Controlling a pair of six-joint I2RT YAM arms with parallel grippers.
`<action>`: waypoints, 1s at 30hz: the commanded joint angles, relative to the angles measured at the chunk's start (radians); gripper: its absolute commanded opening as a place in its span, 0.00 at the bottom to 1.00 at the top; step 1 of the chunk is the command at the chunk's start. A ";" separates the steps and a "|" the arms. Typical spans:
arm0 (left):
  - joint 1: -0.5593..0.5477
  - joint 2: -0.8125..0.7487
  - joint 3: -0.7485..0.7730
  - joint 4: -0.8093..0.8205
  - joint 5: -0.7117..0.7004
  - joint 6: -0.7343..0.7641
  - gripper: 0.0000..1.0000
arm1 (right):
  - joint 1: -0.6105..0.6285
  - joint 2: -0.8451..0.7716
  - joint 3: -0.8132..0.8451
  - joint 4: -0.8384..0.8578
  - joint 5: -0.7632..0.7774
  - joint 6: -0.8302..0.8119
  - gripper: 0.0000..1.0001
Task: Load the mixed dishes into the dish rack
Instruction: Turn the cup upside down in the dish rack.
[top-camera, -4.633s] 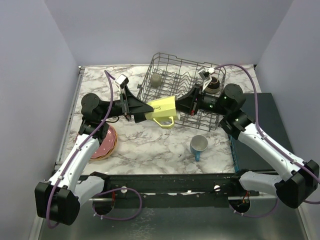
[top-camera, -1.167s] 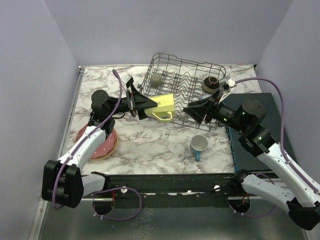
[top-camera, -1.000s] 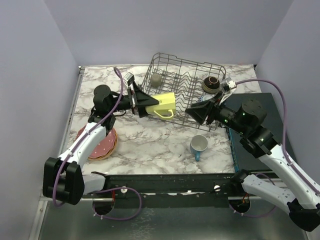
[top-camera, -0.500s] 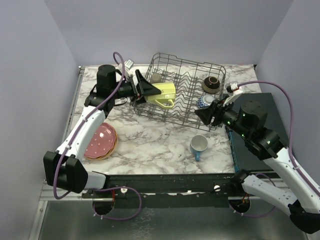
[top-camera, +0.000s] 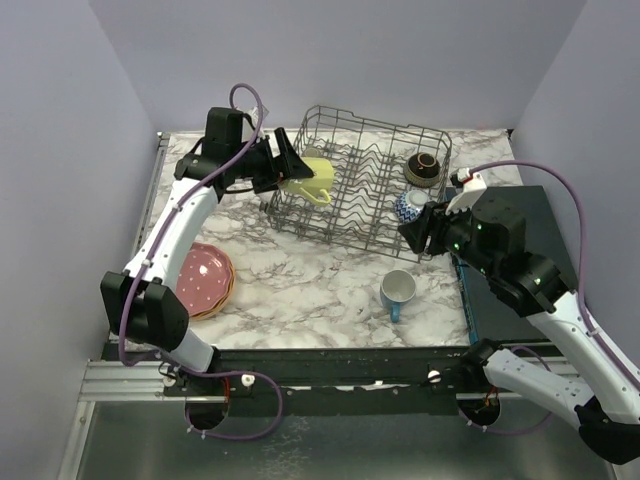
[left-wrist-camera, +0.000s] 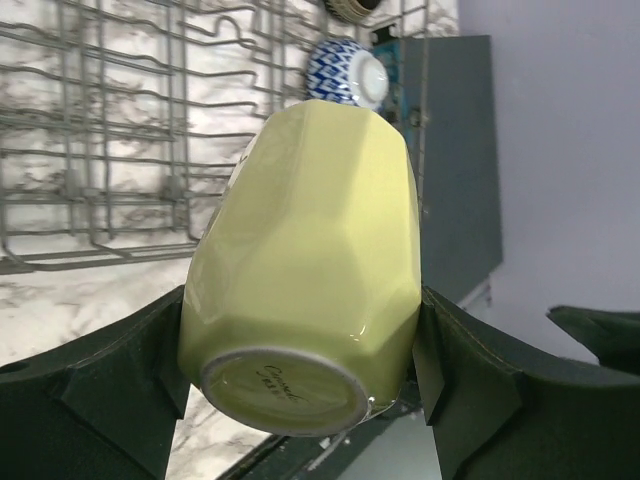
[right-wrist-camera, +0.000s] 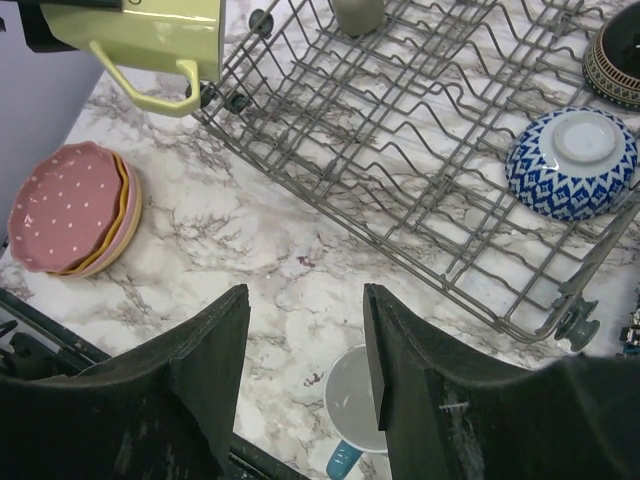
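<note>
My left gripper (top-camera: 292, 172) is shut on the pale yellow mug (top-camera: 308, 175), which hangs tilted over the left end of the dish rack (top-camera: 365, 215). Its fingers (left-wrist-camera: 110, 385) clamp the mug (left-wrist-camera: 310, 260) on both sides near its base. In the rack are a grey-beige mug (right-wrist-camera: 357, 12), a blue-white bowl (top-camera: 410, 205) and a dark brown bowl (top-camera: 423, 168). A blue mug (top-camera: 397, 291) stands on the table in front of the rack. My right gripper (right-wrist-camera: 305, 370) hovers open above the blue mug (right-wrist-camera: 355, 420), apart from it.
A stack of plates, pink on top (top-camera: 204, 281), sits at the front left of the marble table. A dark flat box (top-camera: 520, 200) lies along the rack's right side. Lavender-grey walls close in the left, back and right.
My left arm has swung the yellow mug down and back, from in front of the rack to over its left end. The right gripper has drawn back slightly to the right.
</note>
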 joint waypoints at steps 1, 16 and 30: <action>-0.014 0.046 0.101 -0.063 -0.136 0.086 0.00 | 0.005 0.003 0.031 -0.048 0.037 -0.014 0.55; -0.175 0.349 0.513 -0.324 -0.575 0.234 0.00 | 0.004 0.022 0.034 -0.071 0.056 -0.040 0.56; -0.229 0.651 0.885 -0.546 -0.757 0.317 0.00 | 0.005 0.037 0.031 -0.072 0.054 -0.040 0.56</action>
